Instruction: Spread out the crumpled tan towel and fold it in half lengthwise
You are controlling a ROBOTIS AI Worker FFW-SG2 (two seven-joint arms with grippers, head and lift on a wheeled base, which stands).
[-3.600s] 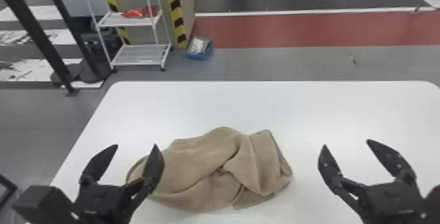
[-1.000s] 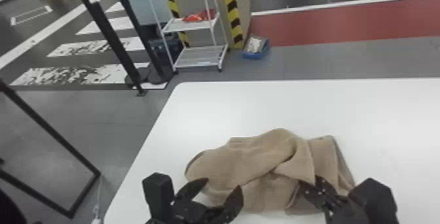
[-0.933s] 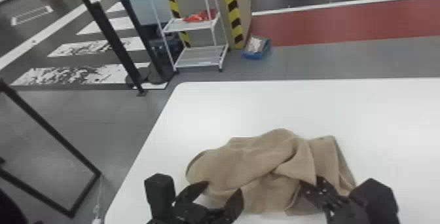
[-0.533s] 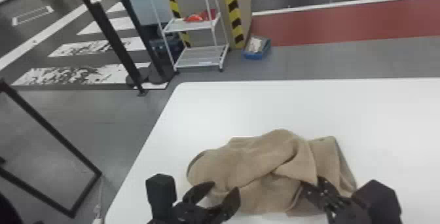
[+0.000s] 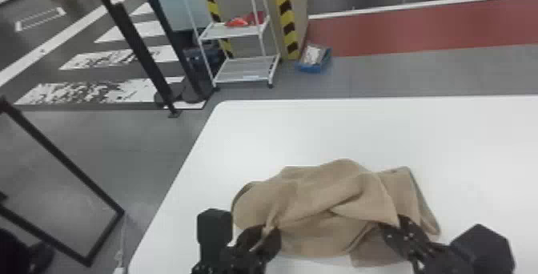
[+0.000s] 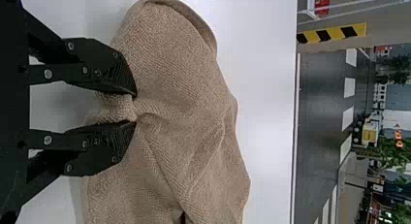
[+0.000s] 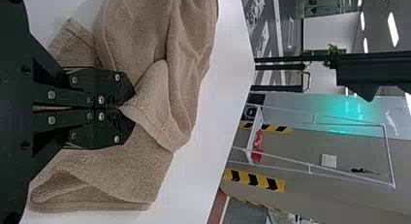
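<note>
Head view: a tan towel [image 5: 320,197] lies crumpled on a white table [image 5: 360,129], near side. Left gripper [image 6: 134,108], slightly parted, pinches a bunch; right gripper [image 7: 122,107], closed, pinches a flap [image 7: 157,105]. Probably light, limp; best held by corners.

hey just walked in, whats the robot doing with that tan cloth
The robot is using both arms on the tan towel. Its left tool pinches a bunched fold, and its right tool is closed on a flap. The towel lies crumpled on the white table, not yet spread out or folded in half.
</note>
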